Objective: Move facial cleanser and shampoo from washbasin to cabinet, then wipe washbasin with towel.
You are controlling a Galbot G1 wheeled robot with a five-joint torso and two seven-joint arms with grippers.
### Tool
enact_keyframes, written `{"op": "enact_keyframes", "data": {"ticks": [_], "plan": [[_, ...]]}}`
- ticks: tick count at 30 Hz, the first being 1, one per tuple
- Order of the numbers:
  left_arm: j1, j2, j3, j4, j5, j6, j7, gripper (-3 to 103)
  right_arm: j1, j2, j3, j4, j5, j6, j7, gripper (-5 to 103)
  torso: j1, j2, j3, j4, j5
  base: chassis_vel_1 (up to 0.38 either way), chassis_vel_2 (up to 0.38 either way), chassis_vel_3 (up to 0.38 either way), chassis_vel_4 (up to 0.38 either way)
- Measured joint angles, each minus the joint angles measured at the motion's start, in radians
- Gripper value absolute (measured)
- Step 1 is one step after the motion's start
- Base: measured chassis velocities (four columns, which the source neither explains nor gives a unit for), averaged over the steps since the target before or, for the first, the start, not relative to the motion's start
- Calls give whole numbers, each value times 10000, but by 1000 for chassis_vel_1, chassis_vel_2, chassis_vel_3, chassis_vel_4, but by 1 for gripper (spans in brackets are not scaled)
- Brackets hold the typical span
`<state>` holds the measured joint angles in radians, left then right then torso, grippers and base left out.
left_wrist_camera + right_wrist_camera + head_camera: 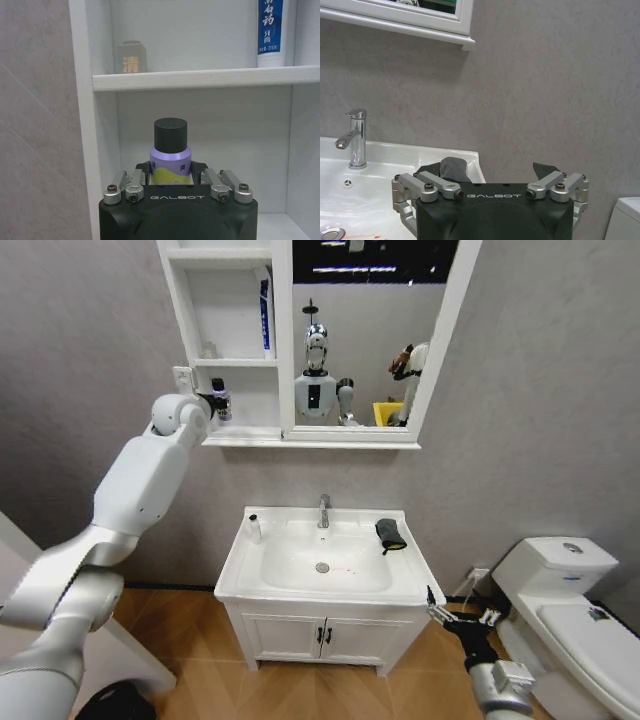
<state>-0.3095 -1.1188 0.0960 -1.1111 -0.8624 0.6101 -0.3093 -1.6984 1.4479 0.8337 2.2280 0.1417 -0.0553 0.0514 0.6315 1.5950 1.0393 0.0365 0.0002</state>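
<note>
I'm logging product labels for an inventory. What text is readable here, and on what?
"GALBOT": black housing of the left gripper and right gripper.
"清": small beige box.
"215": blue-and-white toothpaste tube; its other characters are unclear.
Lilac black-capped bottle: characters partly hidden, unreadable.

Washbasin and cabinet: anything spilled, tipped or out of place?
Nothing stands out. The left gripper holds the bottle upright at the cabinet; the towel sits crumpled on the washbasin rim.
</note>
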Motion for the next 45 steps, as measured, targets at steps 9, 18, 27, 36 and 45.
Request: {"op": "enact_keyframes", "data": {"ticks": [9,18,27,36,45], "plan": [[-193,-147,342,612,17,164,95,42,-54,-64,236,-246,203,329,18,100,-2,1,-1,2,-2,0,0,0,0],[-459,-725,259,1771,486,-122,440,42,-28,-2,455,-367,344,559,43,100,-2,1,0,0,-1,0,0,0,0],[-399,-911,153,1917,746,-209,542,61,-123,0,631,-483,424,823,82,100,-3,2,-1,0,-3,0,0,0,0],[26,-387,-376,700,738,-252,23,94,-80,14,629,-449,452,840,126,100,-2,2,-1,-2,0,0,0,0,0],[3410,1443,-1501,-5772,-468,593,-2869,100,40,57,505,-461,393,653,126,100,-7,4,-4,1,-1,0,0,0,0]]}}
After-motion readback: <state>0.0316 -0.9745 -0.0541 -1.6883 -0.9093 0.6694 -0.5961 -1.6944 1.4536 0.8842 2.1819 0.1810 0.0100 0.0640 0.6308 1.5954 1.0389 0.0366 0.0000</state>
